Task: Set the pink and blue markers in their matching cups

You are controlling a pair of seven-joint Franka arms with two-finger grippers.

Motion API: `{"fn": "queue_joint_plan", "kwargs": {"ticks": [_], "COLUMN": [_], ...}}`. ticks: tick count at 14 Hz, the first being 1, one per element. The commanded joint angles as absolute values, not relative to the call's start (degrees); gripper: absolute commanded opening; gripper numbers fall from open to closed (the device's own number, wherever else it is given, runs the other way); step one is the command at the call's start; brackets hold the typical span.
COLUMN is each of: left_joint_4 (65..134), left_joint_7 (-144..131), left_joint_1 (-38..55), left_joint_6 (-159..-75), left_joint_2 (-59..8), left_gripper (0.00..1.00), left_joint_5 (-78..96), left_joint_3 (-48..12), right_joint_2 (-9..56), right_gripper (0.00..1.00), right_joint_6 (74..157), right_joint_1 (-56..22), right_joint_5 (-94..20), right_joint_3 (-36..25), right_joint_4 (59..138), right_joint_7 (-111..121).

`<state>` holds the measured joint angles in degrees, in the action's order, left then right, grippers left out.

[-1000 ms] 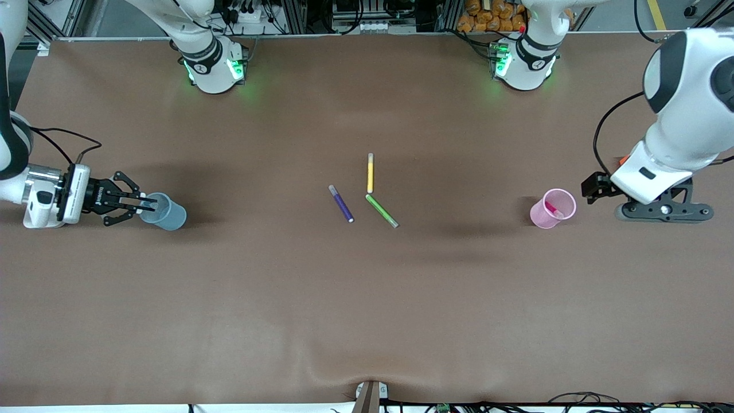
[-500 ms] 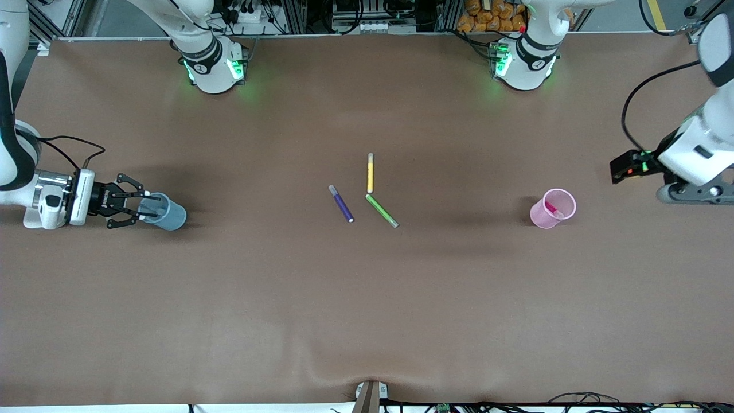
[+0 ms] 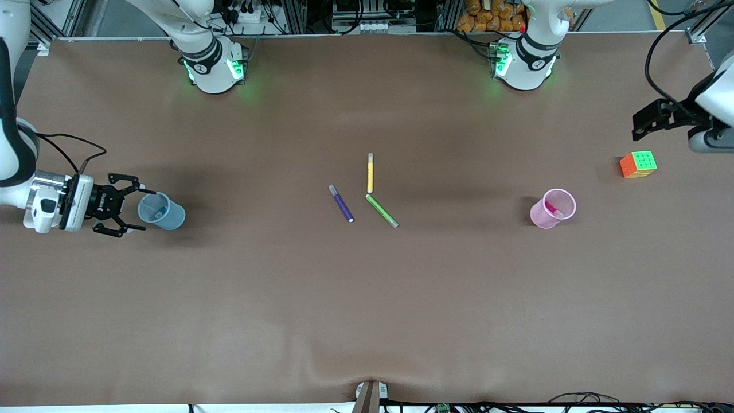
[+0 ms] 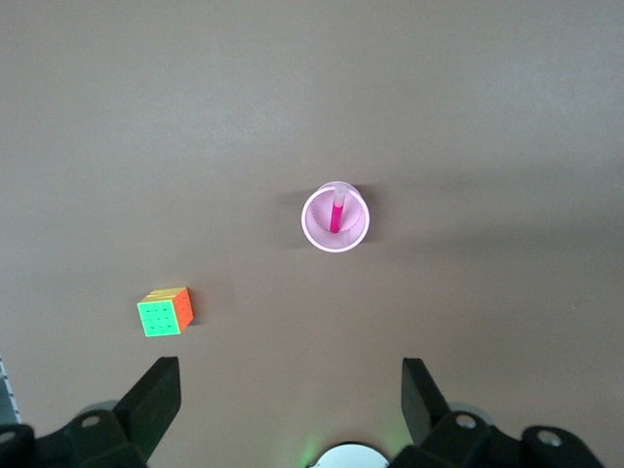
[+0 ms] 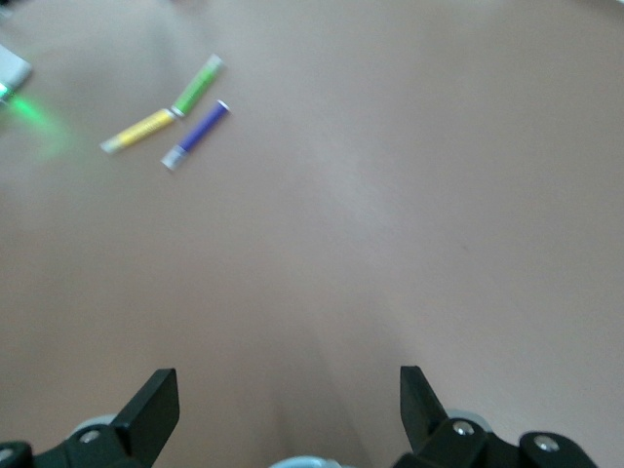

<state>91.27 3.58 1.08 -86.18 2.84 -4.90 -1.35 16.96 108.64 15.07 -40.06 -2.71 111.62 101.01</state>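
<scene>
The pale blue cup [image 3: 163, 211] stands at the right arm's end of the table with the blue marker [image 3: 160, 213] inside it. My right gripper [image 3: 142, 210] is open beside the cup, its fingertips on either side of the rim. In the right wrist view the right gripper [image 5: 283, 402] holds nothing. The pink cup [image 3: 552, 208] stands toward the left arm's end, and the pink marker [image 3: 551, 207] leans inside it. The left wrist view looks down into the pink cup [image 4: 336, 216] at the pink marker [image 4: 335, 212]. My left gripper [image 4: 290, 395] is open, empty and raised well away from that cup.
A purple pen [image 3: 341, 203], a yellow pen [image 3: 370, 172] and a green pen [image 3: 382, 210] lie together mid-table. A colourful cube [image 3: 637, 164] sits near the left arm's end, farther from the front camera than the pink cup.
My right gripper opened, let the blue marker drop into the blue cup and drew back a little. The left arm lifted away from the pink cup, uncovering the cube.
</scene>
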Motion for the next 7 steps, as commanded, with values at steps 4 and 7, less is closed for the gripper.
{"fn": "queue_joint_plan", "kwargs": {"ticks": [4, 7], "left_joint_4": [89.1, 89.0], "left_joint_7": [11.9, 9.2], "left_joint_1": [1.9, 2.5], "left_joint_6": [-85.0, -85.0], "left_joint_2": [2.4, 2.5], "left_gripper": [1.0, 1.0], "left_joint_5": [-3.3, -3.3], "left_joint_3": [2.2, 3.3], "right_joint_2": [11.6, 10.0], "right_gripper": [1.0, 1.0], "right_joint_6": [114.6, 115.0], "right_joint_1": [9.3, 8.8], "right_joint_5": [-29.0, -21.8], "right_joint_3": [-2.6, -2.6], "right_joint_4": [112.6, 112.3], "right_joint_7": [81.6, 69.9]}}
